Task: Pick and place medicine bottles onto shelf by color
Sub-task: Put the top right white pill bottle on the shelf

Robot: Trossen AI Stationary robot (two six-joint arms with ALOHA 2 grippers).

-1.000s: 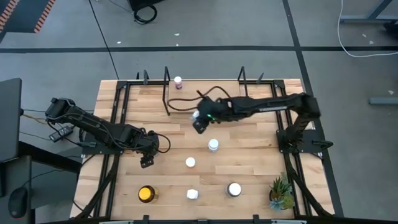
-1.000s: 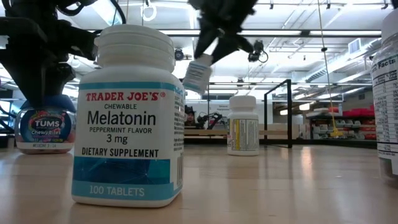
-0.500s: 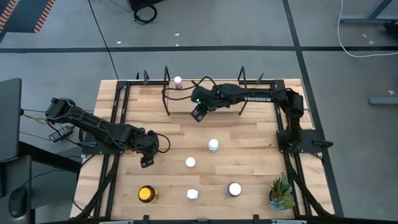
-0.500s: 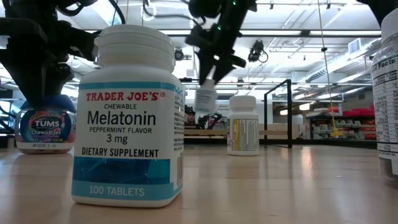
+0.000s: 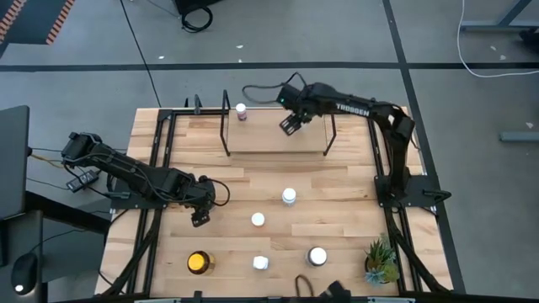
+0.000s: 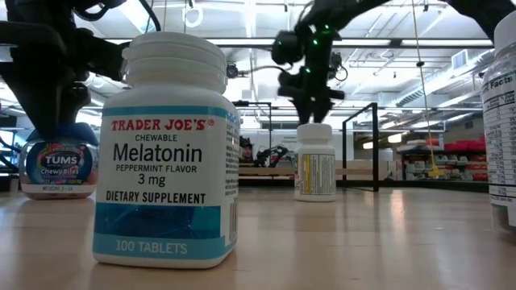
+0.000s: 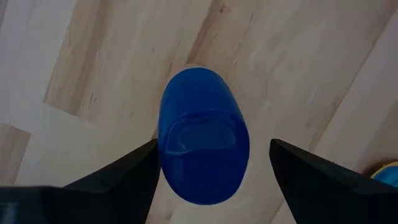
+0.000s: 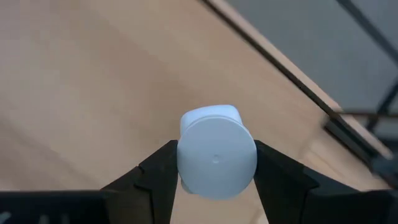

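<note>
My right gripper (image 5: 290, 124) is over the far part of the shelf (image 5: 253, 141), a light-wood board between black uprights, and is shut on a white-capped bottle (image 8: 216, 158). My left gripper (image 5: 200, 217) is open at the table's left. It points down over a blue-lidded bottle (image 7: 204, 149), with one finger on either side of the lid. That bottle stands on its base (image 6: 58, 165). A small pink bottle (image 5: 242, 111) stands at the shelf's far left corner. My right gripper pinches the white-capped bottle at its cap's two sides (image 8: 183, 163) between its two fingers (image 8: 155, 174). The fingers point down from above. The bottle hangs upright below them, cap up. I cannot tell whether its base touches the shelf.
Several white-capped bottles stand on the tabletop (image 5: 289, 196) (image 5: 258, 220) (image 5: 261, 263) (image 5: 317, 256), and an amber one (image 5: 199, 263) at the near left. A green plant (image 5: 381, 261) stands near right. The Melatonin bottle (image 6: 165, 153) fills the low view's foreground.
My right gripper has carried the white-capped bottle from above the table's middle toward the far edge, to over the shelf. It has turned on the way, so the bottle, tilted before, now hangs upright.
</note>
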